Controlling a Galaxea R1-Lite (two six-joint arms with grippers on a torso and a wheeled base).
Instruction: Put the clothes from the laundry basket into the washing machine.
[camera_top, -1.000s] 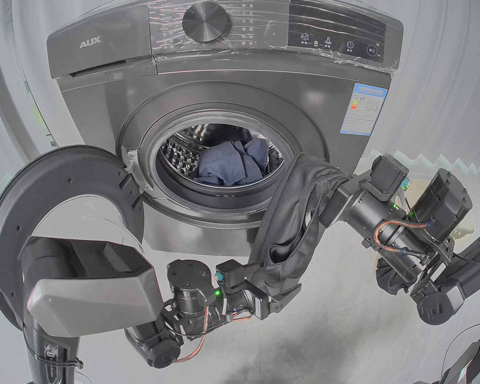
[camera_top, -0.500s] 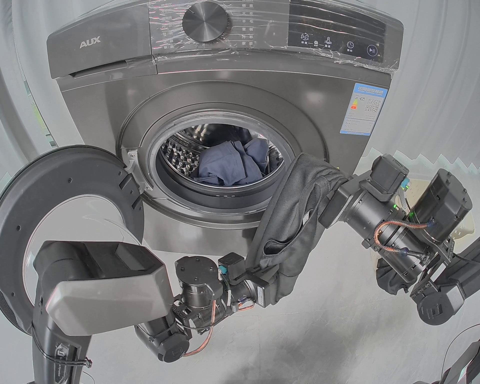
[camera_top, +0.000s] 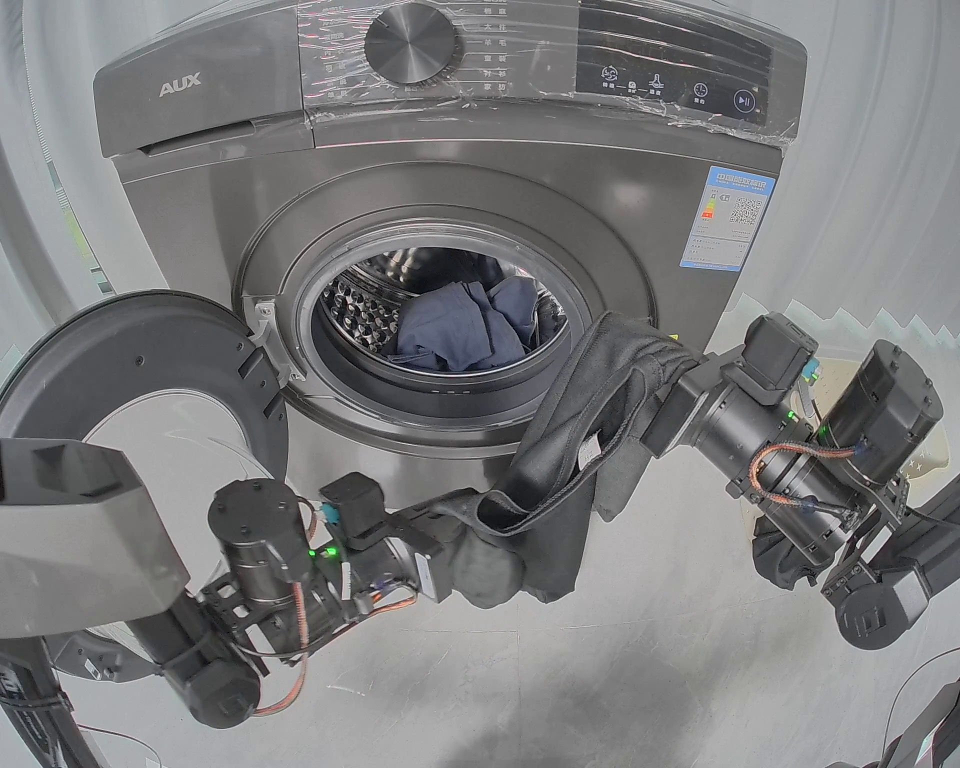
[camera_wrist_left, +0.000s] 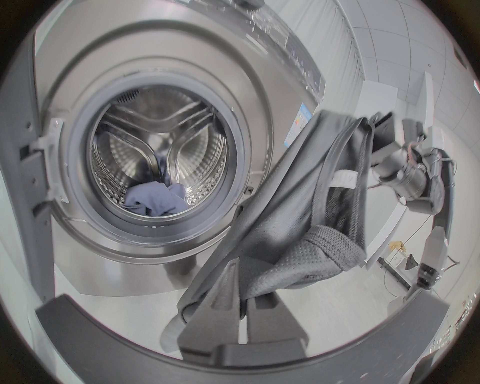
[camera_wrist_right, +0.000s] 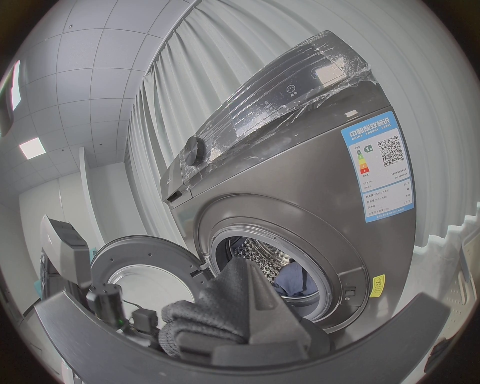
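Pale floor before the washing machine: one garment hangs stretched between two claws.

At the left, the round door stands swung open, so the drum mouth is free. The left claw is clenched on the low end of the dark grey garment, below the opening. Blue clothes already lie inside the drum. The right claw grips the upper end, beside the right rim of the opening. I judge that the two grips keep the cloth gathered off the floor, ready for spreading it open.
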